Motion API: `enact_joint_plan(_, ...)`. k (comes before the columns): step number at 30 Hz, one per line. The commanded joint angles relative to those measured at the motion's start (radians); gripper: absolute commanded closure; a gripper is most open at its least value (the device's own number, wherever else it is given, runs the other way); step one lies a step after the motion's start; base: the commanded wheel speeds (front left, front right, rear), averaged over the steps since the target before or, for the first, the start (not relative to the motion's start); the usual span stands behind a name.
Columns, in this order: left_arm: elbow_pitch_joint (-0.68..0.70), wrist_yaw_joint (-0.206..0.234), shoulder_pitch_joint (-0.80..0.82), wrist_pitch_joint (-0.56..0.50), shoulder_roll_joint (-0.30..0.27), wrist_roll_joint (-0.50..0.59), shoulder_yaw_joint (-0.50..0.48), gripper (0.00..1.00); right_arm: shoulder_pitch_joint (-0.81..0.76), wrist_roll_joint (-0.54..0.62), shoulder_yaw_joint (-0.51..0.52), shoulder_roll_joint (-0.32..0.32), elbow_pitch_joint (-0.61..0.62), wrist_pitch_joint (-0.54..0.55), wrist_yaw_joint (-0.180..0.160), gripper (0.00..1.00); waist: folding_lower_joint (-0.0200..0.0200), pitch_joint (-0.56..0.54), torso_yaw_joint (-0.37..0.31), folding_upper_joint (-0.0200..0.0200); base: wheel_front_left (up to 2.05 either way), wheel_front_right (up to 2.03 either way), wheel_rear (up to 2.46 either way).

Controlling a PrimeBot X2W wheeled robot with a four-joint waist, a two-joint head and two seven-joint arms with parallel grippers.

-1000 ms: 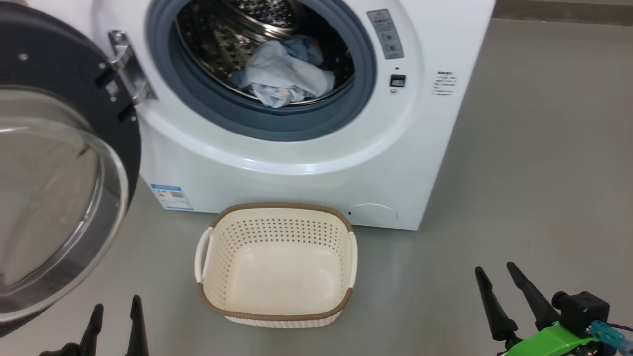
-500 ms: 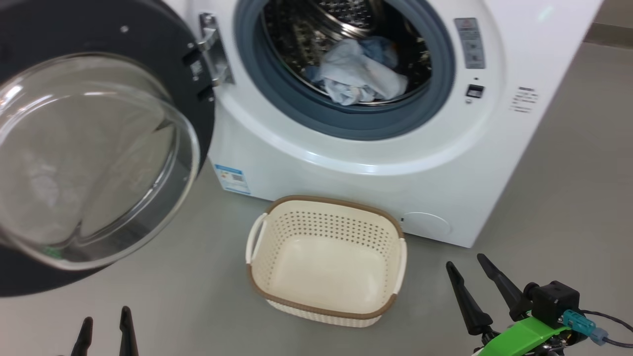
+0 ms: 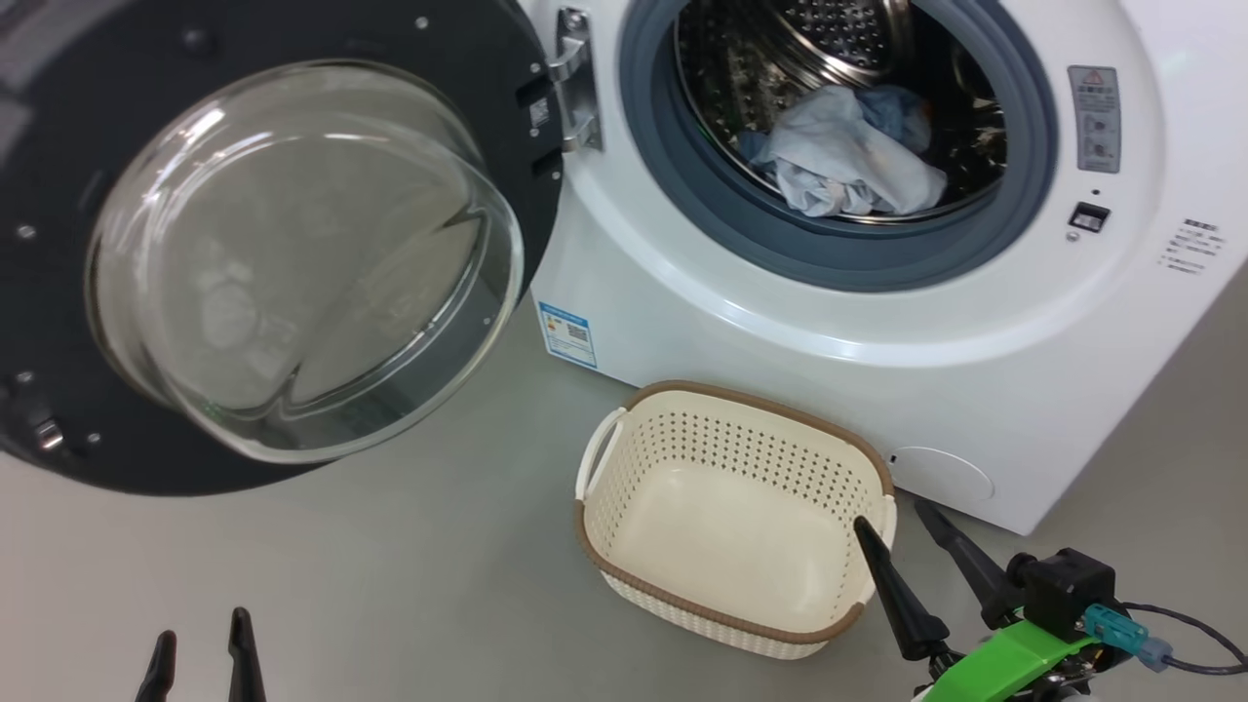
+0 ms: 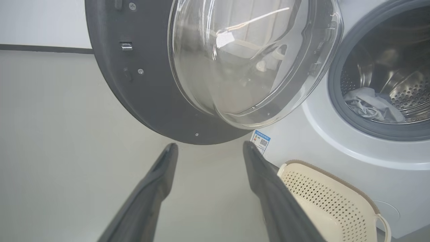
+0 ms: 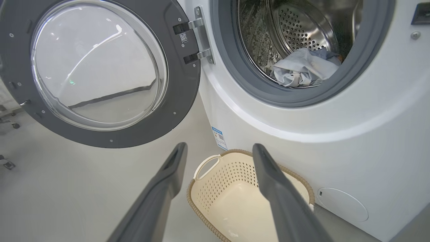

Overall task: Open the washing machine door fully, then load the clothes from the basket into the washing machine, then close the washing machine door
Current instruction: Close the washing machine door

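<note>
washing machine door (image 3: 292,253) stands wide open, hinged left of drum (image 3: 838,39) | clothes (image 3: 843,156) heaped inside drum | basket (image 3: 741,448) on floor (image 3: 439,565) just before washing machine (image 3: 780,322) | left gripper (image 3: 202,626) spread, holding nothing, below door | right gripper (image 3: 889,514) spread, holding nothing, finger (image 3: 882,585) overlapping basket's right rim

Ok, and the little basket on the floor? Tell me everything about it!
The basket is small, rounded-rectangular cream plastic, with rows of little holes in its walls, a brown woven-look rim and white loop handles at its sides. It stands upright and empty on the grey floor, just before the washing machine. The open right end effector hangs by its right corner; I cannot tell if they touch.
</note>
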State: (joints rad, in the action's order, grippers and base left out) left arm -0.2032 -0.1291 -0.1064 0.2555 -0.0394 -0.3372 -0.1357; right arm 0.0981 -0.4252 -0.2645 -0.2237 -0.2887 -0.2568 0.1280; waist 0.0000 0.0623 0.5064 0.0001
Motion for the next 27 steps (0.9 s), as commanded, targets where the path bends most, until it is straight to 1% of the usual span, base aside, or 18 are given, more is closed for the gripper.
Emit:
enact_joint_plan(1, 0.030, -0.002, 0.003, 0.006, -0.011, -0.008, -0.038, 0.00, 0.030, -0.007, -0.026, -0.007, 0.018, -0.005, 0.003, 0.00, 0.0000, -0.003, 0.011, -0.0001, 0.00, 0.00, 0.00)
enact_joint_plan(27, 0.054, 0.001, -0.002, 0.006, -0.011, -0.050, -0.059, 0.00, 0.054, -0.019, -0.057, -0.010, 0.007, -0.005, 0.003, 0.00, 0.0000, 0.007, 0.016, -0.0001, 0.00, 0.00, 0.00)
